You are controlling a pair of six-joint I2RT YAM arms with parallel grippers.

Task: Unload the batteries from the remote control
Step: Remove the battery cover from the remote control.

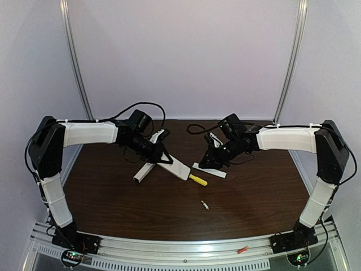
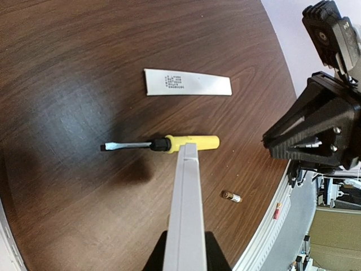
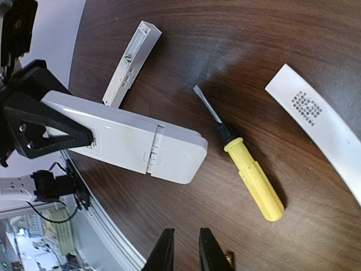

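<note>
The left gripper point(image 1: 162, 158) is clamped on one end of the remote control point(image 3: 141, 141) and holds it at a slant off the table point(image 1: 113, 197); the right gripper point(image 3: 185, 251) hangs just beside it, near a printed white strip point(image 2: 188, 83); its fingers point(image 3: 166, 251) stand close together with only a slit of wood between them and nothing in it, and whether that is shut or barely parted I cannot tell. One gold battery point(image 2: 231, 196) lies loose toward the near edge, well apart from the remote and nearer the rail point(image 1: 186, 248) than the yellow-handled screwdriver point(image 2: 175, 143), which lies flat just beside the remote's free end. No other cell shows, and the face turned to the right wrist view has seams but no open bay, so what is left inside is hidden. I judge the unloading partway done: one cell is out, and the next is likely to be sought. That would call for the left arm to hold the remote steady with its bay turned toward the right arm, and for the right fingers to part enough for so small a cylinder, which may roll if dropped. The surface is dark wood-grain, flat and bare of edges apart from the metal rail, where a small red thing point(image 1: 242, 249) rests; a long white channel piece point(image 3: 131, 62) lies beyond the remote; pale lilac walls point(image 1: 180, 56) and two slim metal uprights point(image 1: 76, 62) close the back.
</note>
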